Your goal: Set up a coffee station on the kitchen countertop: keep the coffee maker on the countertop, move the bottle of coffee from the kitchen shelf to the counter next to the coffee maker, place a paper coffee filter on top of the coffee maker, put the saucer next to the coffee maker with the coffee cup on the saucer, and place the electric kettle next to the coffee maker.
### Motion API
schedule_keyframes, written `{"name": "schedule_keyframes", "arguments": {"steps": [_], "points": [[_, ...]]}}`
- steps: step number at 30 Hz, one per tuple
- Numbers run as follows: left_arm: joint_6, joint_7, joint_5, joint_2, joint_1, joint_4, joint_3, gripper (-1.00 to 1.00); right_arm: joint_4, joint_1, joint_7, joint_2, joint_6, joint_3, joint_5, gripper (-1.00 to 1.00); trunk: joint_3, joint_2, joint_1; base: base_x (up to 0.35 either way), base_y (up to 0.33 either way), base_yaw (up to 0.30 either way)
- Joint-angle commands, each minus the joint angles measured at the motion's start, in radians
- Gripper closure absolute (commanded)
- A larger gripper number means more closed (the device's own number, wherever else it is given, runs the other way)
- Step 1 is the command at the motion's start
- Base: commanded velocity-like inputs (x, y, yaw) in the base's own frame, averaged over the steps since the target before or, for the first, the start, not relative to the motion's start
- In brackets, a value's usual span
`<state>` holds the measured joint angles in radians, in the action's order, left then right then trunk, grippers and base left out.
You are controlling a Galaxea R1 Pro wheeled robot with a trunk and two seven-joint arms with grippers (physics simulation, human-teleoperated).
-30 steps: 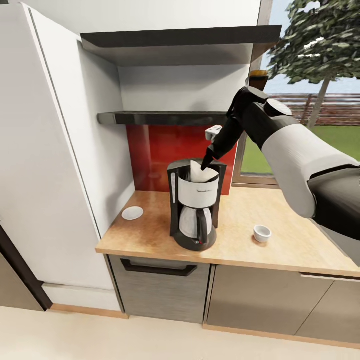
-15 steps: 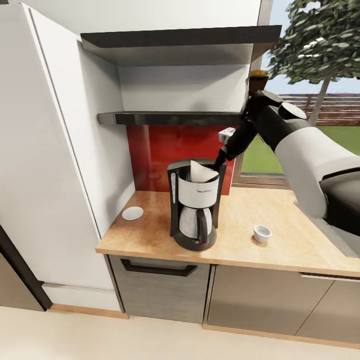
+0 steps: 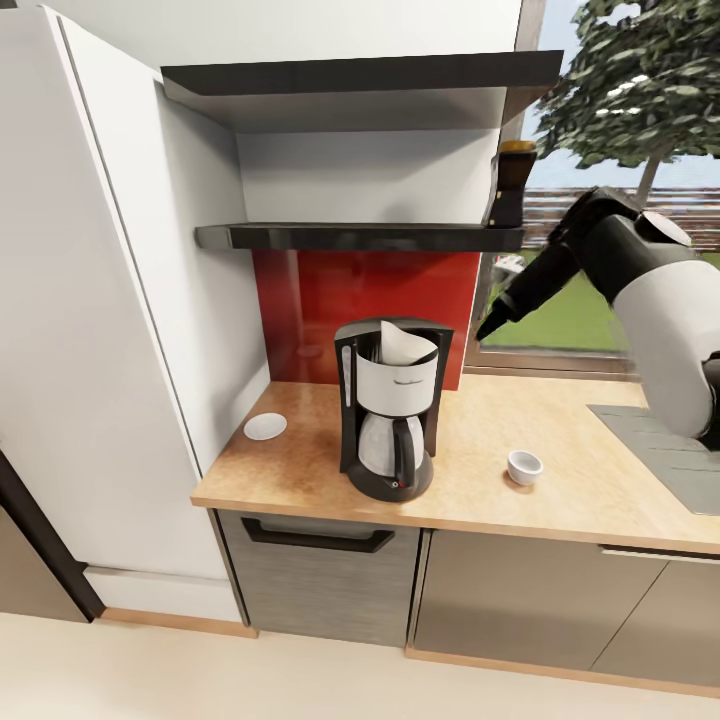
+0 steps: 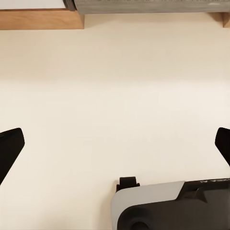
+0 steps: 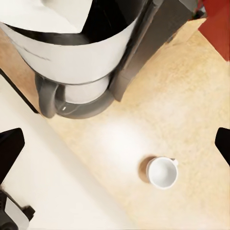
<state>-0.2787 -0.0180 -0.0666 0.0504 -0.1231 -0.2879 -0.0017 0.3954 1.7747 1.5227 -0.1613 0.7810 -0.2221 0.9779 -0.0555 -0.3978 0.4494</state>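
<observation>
Wood-toned and lightly speckled, the kitchen countertop ran across the head view over grey cabinet fronts, with a red backsplash behind it and a window onto a tree and lawn at two o'clock. Near the worktop's middle stood the coffee maker, upright, its carafe and red switch facing the camera. The paper coffee filter sat in its open top, a white cone tilted up out of the basket; the right wrist view caught its edge above the silver band of the machine.

At nine o'clock from the coffee maker, near the white wall panel, lay the saucer, flat and bare. At four o'clock from the machine, well apart from the saucer, stood the coffee cup, upright and empty, seen from above in the right wrist view. Two glossy black shelves hung above; on the lower kitchen shelf, at its far right end, stood the bottle of coffee with its yellow lid.

Between one and two o'clock from the machine the right gripper hung in the air, clear of the filter, its dark fingers spread wide and holding nothing. The left gripper was likewise splayed and empty, over pale floor.
</observation>
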Motion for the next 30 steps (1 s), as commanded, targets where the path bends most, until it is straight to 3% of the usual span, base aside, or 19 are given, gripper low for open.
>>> {"name": "schedule_keyframes", "arguments": {"steps": [1, 4, 8, 10, 13, 16, 18, 19, 20, 22, 24, 25, 27, 30], "points": [[-0.004, 0.000, -0.007, 0.000, -0.001, 0.001, 0.000, -1.00, 0.001, -0.006, 0.008, -0.018, -0.009, 0.020, 0.005, -1.00, -0.002, -0.002, 0.001, 0.000, 0.000, 0.000], [-0.004, 0.000, -0.007, 0.000, -0.001, 0.001, 0.000, -1.00, 0.001, -0.038, 0.008, -0.048, -0.048, 0.068, 0.005, -1.00, -0.002, -0.002, 0.001, 0.000, 0.000, 0.000], [-0.005, 0.000, -0.008, 0.000, -0.001, 0.001, 0.000, -1.00, 0.004, -0.121, 0.005, -0.083, -0.112, 0.177, 0.005, -1.00, -0.002, -0.002, 0.001, 0.000, 0.000, 0.000], [-0.005, 0.000, -0.009, 0.000, -0.001, 0.000, 0.000, -1.00, 0.004, -0.175, -0.017, -0.101, -0.176, 0.279, 0.006, -1.00, -0.002, -0.002, 0.001, 0.000, 0.000, 0.000], [-0.004, 0.000, -0.011, 0.000, -0.002, -0.001, -0.001, -1.00, 0.005, -0.230, -0.085, -0.122, -0.256, 0.392, 0.007, -1.00, -0.002, -0.002, 0.001, 0.000, 0.000, 0.000], [-0.004, 0.000, -0.012, -0.001, -0.003, -0.004, -0.001, -1.00, 0.005, -0.305, -0.200, -0.140, -0.343, 0.542, 0.007, -1.00, -0.002, -0.002, 0.001, 0.000, 0.000, 0.000], [-0.004, 0.000, -0.012, -0.001, -0.003, -0.006, -0.001, -1.00, 0.006, -0.336, -0.245, -0.146, -0.374, 0.604, 0.007, -1.00, -0.002, -0.002, 0.001, 0.000, 0.000, 0.000], [-0.005, 0.000, -0.013, -0.002, -0.004, -0.008, -0.002, -1.00, 0.006, -0.386, -0.312, -0.152, -0.422, 0.695, 0.007, -1.00, -0.002, -0.002, 0.001, 0.000, 0.000, 0.000], [-0.005, 0.000, -0.013, -0.004, -0.005, -0.011, -0.003, -1.00, 0.007, -0.455, -0.406, -0.156, -0.507, 0.811, 0.007, -1.00, -0.002, -0.002, 0.001, 0.000, 0.000, 0.000], [-0.006, 0.001, -0.014, -0.007, -0.006, -0.012, -0.004, -1.00, 0.008, -0.515, -0.505, -0.158, -0.607, 0.907, 0.007, -1.00, -0.002, -0.002, 0.001, 0.000, 0.000, 0.000], [-0.007, 0.001, -0.014, -0.008, -0.006, -0.012, -0.004, -1.00, 0.007, -0.552, -0.576, -0.158, -0.683, 0.964, 0.007, -1.00, -0.002, -0.002, 0.001, 0.000, 0.000, 0.000], [-0.010, 0.000, -0.015, -0.006, -0.006, -0.013, -0.004, -1.00, 0.008, -0.599, -0.667, -0.158, -0.766, 1.021, 0.008, -1.00, -0.002, -0.002, 0.001, 0.000, 0.000, 0.000], [-0.011, 0.000, -0.014, -0.004, -0.006, -0.014, -0.005, -1.00, 0.008, -0.635, -0.731, -0.157, -0.811, 1.051, 0.007, -1.00, -0.002, -0.002, 0.001, 0.000, 0.000, 0.000], [-0.013, 0.000, -0.014, -0.003, -0.007, -0.015, -0.005, -1.00, 0.007, -0.725, -0.889, -0.154, -0.905, 1.105, 0.007, -1.00, -0.002, -0.002, 0.001, -0.053, 0.068, 0.000]]}}
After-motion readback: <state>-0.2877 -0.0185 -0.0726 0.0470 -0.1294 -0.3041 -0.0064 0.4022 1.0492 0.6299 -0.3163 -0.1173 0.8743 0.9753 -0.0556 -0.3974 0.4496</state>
